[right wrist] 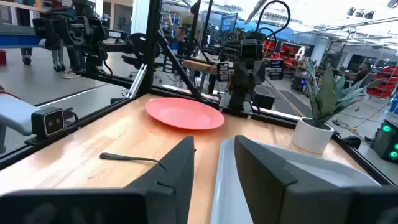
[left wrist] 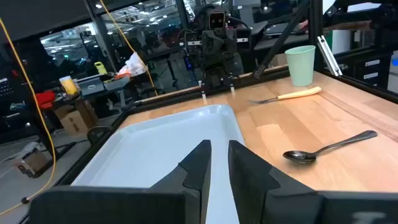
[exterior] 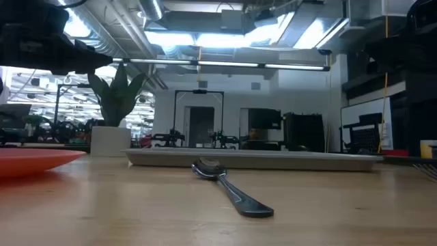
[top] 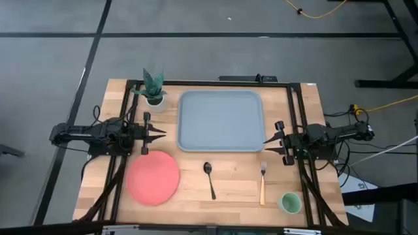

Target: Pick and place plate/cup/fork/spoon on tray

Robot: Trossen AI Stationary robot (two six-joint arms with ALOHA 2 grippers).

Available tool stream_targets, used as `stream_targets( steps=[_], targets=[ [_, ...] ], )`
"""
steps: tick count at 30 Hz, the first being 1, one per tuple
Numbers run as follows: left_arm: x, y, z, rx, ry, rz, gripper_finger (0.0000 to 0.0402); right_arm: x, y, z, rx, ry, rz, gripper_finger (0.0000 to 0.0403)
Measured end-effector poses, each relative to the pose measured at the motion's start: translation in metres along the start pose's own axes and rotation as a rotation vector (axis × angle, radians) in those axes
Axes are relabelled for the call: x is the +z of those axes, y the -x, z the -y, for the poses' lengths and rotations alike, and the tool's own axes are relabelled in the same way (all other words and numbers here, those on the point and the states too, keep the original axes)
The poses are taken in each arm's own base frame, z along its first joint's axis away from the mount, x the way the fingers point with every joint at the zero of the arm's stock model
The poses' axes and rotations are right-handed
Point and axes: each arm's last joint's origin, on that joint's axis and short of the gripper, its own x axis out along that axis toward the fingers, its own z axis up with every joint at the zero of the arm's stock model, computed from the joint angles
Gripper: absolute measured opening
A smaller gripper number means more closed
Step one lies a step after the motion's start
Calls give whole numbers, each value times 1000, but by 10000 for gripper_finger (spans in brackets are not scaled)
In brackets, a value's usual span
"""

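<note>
The grey-blue tray (top: pixel 221 121) lies at the table's far middle. The coral plate (top: pixel 153 177) lies flat at the near left. The dark spoon (top: pixel 209 177) and the orange-handled fork (top: pixel 262 183) lie on the wood near the tray's near edge. The pale-green cup (top: pixel 289 202) stands upright at the near right. My left gripper (top: pixel 162 136) hovers at the tray's left edge, empty, with a narrow gap between its fingers (left wrist: pixel 219 163). My right gripper (top: pixel 266 139) hovers at the tray's right edge, empty, with its fingers slightly apart (right wrist: pixel 214 163).
A white pot with a green plant (top: pixel 155 90) stands at the tray's far left corner. Dark frame rails (top: pixel 295 117) run along the table's left, right and far sides. Bare wood lies between the plate, spoon, fork and cup.
</note>
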Motion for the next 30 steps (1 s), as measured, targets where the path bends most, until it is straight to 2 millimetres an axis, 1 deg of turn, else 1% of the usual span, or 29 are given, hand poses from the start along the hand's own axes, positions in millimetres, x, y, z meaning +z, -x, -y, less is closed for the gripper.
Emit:
stream_targets(
  steps=[7, 11, 30],
  targets=[
    [0, 0, 0, 0, 0, 0, 49, 0, 0, 0, -3, -1, 1, 122],
    [0, 0, 0, 0, 0, 0, 49, 1, 0, 2, -63, -36, 4, 122],
    [0, 0, 0, 0, 0, 0, 49, 1, 0, 2, -63, -30, 2, 122]
  ],
)
